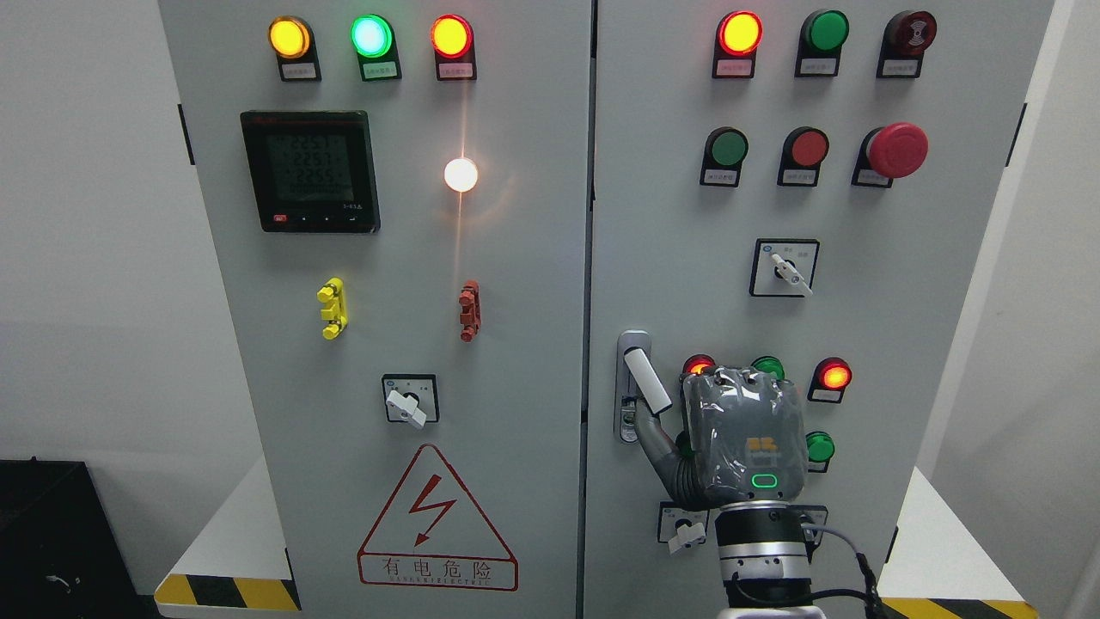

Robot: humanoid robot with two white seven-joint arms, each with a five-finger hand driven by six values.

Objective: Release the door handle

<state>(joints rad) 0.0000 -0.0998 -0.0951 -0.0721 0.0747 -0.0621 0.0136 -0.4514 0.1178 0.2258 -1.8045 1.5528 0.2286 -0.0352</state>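
Observation:
The white door handle (646,379) sits at the left edge of the right cabinet door (902,344). It is swung out of its silver recess and tilts down to the right. My right hand (722,413), wrapped in grey plastic, comes up from the bottom edge just right of the handle, its back toward the camera. The thumb (657,447) stretches left, with its tip just under the handle's free end. The other fingers point at the panel beside the handle, not around it. The left arm is out of view.
Lit pilot lamps (834,376) and green buttons (820,447) surround the hand on the right door, with a selector switch (687,533) below it and a red emergency button (896,150) above. The left door (516,387) carries a meter, lamps and a switch.

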